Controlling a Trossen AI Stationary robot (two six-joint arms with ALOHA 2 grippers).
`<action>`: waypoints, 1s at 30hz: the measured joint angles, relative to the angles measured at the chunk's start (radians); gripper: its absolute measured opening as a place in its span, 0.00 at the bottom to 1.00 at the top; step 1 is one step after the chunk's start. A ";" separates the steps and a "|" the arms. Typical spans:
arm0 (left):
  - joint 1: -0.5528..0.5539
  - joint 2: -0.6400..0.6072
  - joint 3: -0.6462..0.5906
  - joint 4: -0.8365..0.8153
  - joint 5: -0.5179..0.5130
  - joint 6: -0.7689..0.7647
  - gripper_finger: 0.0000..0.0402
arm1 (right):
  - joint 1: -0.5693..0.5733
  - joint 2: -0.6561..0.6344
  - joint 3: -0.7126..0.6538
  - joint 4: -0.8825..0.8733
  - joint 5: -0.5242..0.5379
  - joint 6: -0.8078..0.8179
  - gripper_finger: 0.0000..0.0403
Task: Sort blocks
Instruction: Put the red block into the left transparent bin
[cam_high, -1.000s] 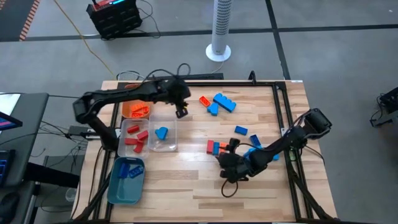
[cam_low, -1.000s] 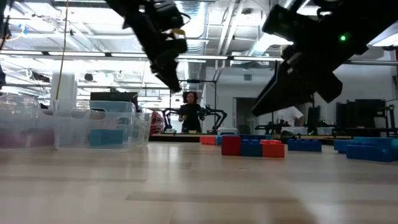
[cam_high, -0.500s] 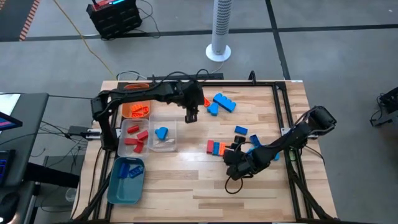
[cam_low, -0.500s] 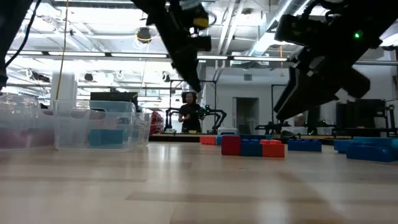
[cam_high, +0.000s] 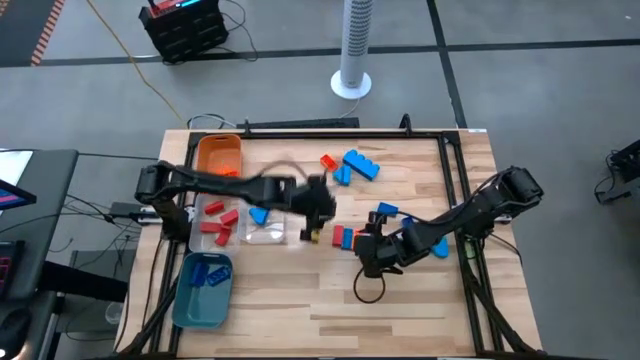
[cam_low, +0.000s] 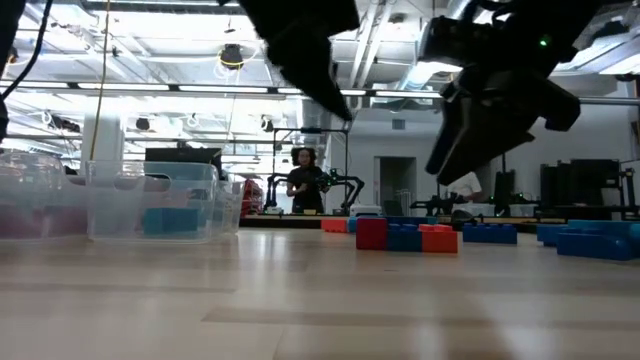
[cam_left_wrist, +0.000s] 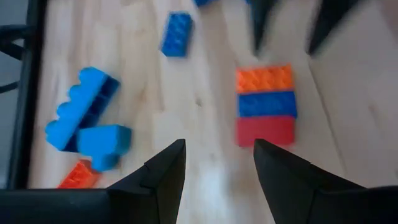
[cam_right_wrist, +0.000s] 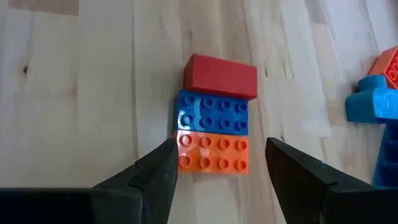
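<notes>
Teal tray (cam_high: 186, 296) holds blue blocks; one clear tray (cam_high: 243, 235) left of the left claw (cam_high: 313, 232) holds red blocks, another one blue; orange tray (cam_high: 219, 152) beyond holds orange ones. Left claw released, empty, over the desk (cam_high: 300, 300). Red-blue-orange block row (cam_high: 345, 238) lies between the claws, just right of the left one, long sides touching, row running claw to claw. Right claw (cam_right_wrist: 214, 180) released, empty, the row's orange end (cam_right_wrist: 213, 153) lined up with its gap. Other blue blocks (cam_high: 360, 165) lie farther back.
</notes>
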 joint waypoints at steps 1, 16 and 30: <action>-0.026 -0.003 -0.031 0.027 -0.043 -0.006 0.45 | 0.000 0.000 0.001 -0.010 0.000 0.001 0.62; -0.213 -0.462 -0.436 0.508 -0.339 -0.081 0.45 | -0.067 0.092 0.119 0.004 0.002 -0.183 0.62; -0.316 -0.753 -0.639 0.530 -0.338 -0.287 0.45 | -0.161 0.338 0.462 -0.203 -0.116 -0.035 0.62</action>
